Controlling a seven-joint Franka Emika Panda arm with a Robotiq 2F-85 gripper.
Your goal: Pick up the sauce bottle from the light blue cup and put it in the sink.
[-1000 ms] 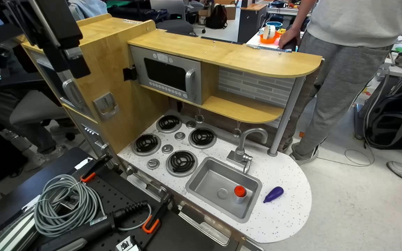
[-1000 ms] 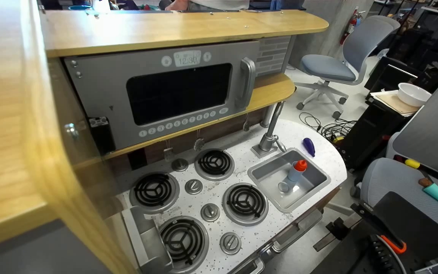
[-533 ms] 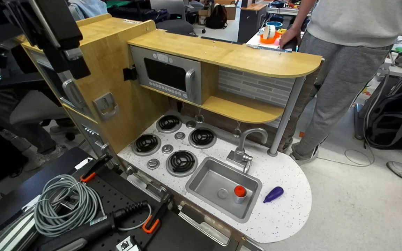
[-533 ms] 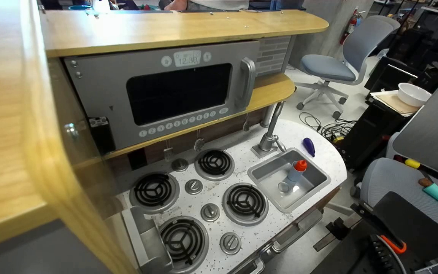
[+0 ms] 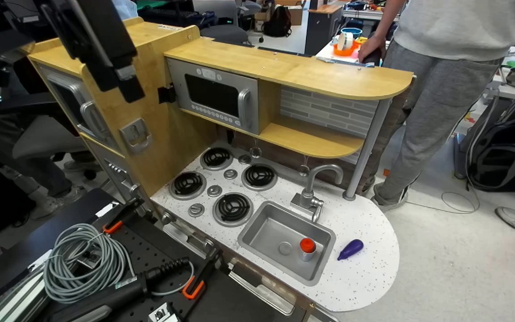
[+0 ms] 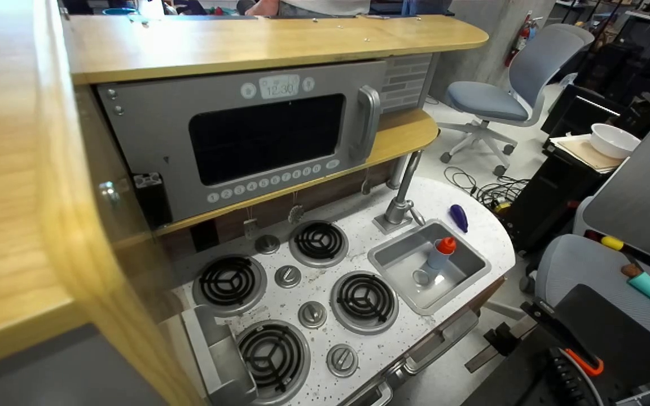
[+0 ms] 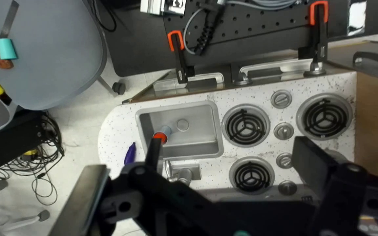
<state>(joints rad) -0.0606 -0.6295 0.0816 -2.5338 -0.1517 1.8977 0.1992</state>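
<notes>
My tool (image 7: 229, 147) has moved in the last half second: in an exterior view its dark body sits further right and a little lower. What lies beneath it looks unshifted. Fingers (image 7: 312, 160) spread wide, nothing gripped. I read this as early approach, no contact yet.

Tabletop (image 7: 116, 127): white, speckled, spread out below the tool. Sink (image 7: 195, 136): beyond my fingertips in the wrist view, toward the left-hand finger's side. Its floor toward the middle of my gap should serve for the set-down. Faucet (image 7: 185, 175): shows between the fingers, nearer the left-hand one; likely snag, so travel high and drop only once past it. Purple eggplant piece (image 7: 130, 154): outside the left-hand finger, best left alone.

Light blue cup (image 7: 166, 130): stands in the sink, just beyond the left-hand fingertip in that view, though well apart from it. Sauce bottle (image 7: 163, 135): in that cup, red upper part clear of the rim, lower part hidden. To do this well: centre the gap over the bottle, pinch the red only, raise it straight out; a sideways drag would probably tip the cup.
</notes>
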